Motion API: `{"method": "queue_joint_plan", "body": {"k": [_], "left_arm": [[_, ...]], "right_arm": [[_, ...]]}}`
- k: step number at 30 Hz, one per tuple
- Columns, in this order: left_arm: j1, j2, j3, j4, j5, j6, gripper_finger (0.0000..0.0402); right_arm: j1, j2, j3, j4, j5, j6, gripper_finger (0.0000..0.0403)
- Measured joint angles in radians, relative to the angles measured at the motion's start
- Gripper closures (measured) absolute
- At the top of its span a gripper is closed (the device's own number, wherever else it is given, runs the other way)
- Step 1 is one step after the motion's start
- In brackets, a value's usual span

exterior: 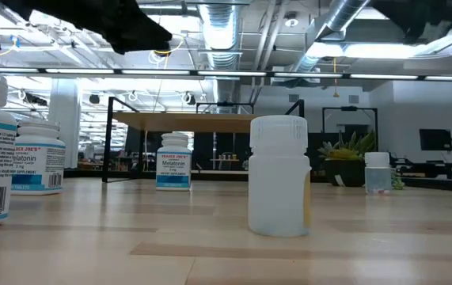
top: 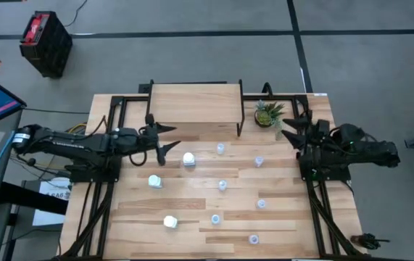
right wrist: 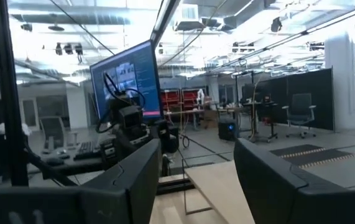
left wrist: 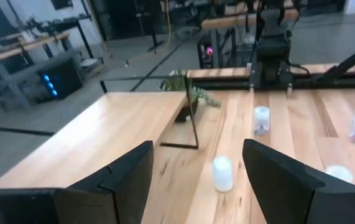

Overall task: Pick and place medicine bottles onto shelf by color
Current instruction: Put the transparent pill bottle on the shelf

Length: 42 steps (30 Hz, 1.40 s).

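The left claw [top: 164, 138] hangs open and empty above the slatted light-wood surface [top: 294, 225], just near of the shelf's left corner. The low light-wood shelf on thin black legs [top: 194, 104] stands bare at the far edge. Three chunky white medicine bottles [top: 189, 159] stand left of centre, the closest just right of the left claw; small translucent bottles [top: 222, 185] are scattered to their right. The right claw [top: 291, 133], open too, waits beside the small green potted plant [top: 268, 114].
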Motion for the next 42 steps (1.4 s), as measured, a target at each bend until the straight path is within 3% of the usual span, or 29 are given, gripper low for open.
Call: {"method": "queue_joint_plan", "body": {"k": [8,15,21,26,42], "left_arm": [[0.0,0.055,0.027,-0.002,-0.015,-0.041,0.0164],[0.0,0.055,0.027,0.001,-0.006,-0.067,0.0164],[0.0,0.054,0.027,0.029,-0.006,-0.047,0.0164],[0.0,0.054,0.027,0.028,-0.006,-0.021,0.0164],[0.0,0.054,0.027,0.026,-0.007,-0.02,0.0164]], "right_arm": [[0.001,0.146,0.179,-0.241,-0.102,0.065,0.0173],[-0.003,0.414,0.414,-0.714,-0.076,0.254,0.0173],[-0.01,0.622,0.515,-1.073,-0.053,0.346,0.0173],[-0.017,0.772,0.515,-1.159,-0.076,0.337,0.0173],[-0.016,1.089,0.516,-1.067,-0.183,0.2,0.0173]]}}
